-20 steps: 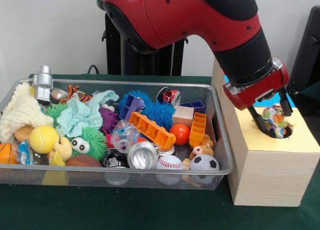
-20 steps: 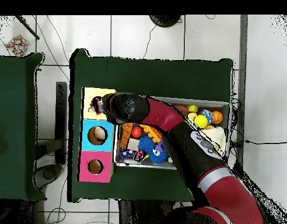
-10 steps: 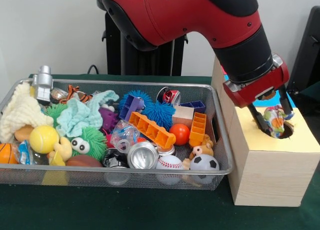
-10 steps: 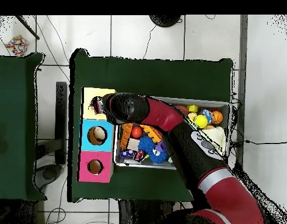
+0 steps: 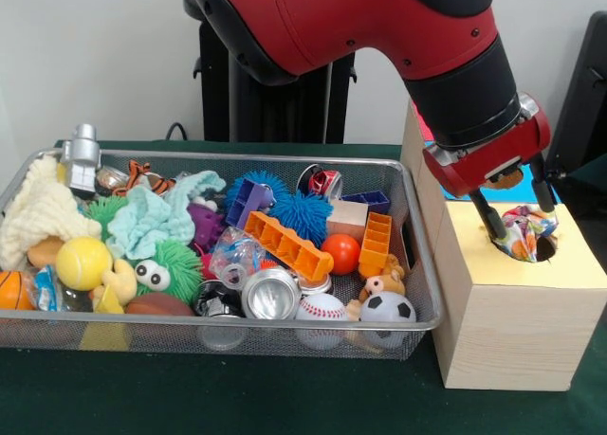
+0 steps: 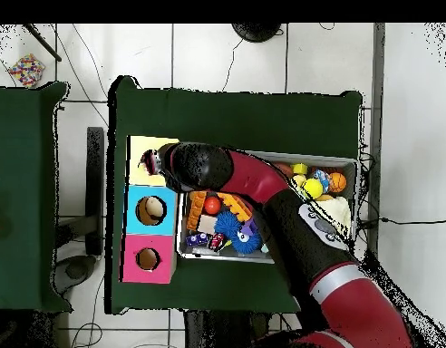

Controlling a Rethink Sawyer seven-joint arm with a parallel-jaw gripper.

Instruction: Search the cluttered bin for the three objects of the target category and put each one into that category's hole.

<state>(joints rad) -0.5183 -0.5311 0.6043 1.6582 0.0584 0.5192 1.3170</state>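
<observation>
While the red and black arm [image 5: 379, 37] reaches down over the wooden box [image 5: 512, 312] at the right of the front view, its gripper [image 5: 513, 215] hangs above the round hole [image 5: 539, 250] in the box's yellow top, the two dark fingers [image 5: 487, 222] spread apart on either side of a patterned cloth toy [image 5: 524, 232]. Toy sits in the mouth of the hole, partly sunk, upper part above the rim; cannot tell whether either finger touches it. Wire bin [image 5: 417, 264] stands just beside the box on the green counter [image 5: 285, 397], crowded: yellow ball [image 5: 82, 262], green fuzzy toy with eyes [image 5: 163, 267], orange plastic block [image 5: 287, 245], blue spiky ball [image 5: 303, 213], red ball [image 5: 341, 253], dented can [image 5: 270, 294], baseball [image 5: 321, 308], small soccer ball [image 5: 388, 308], cream knitted cloth [image 5: 38, 212], silver robot figure [image 5: 82, 155] at the far left corner. Overhead view: arm [image 6: 263, 195] crosses the bin [image 6: 349, 168] toward the yellow section [image 6: 140, 149] of a three-part box; blue section [image 6: 136, 210] and pink section [image 6: 136, 260] each show an open hole.
</observation>
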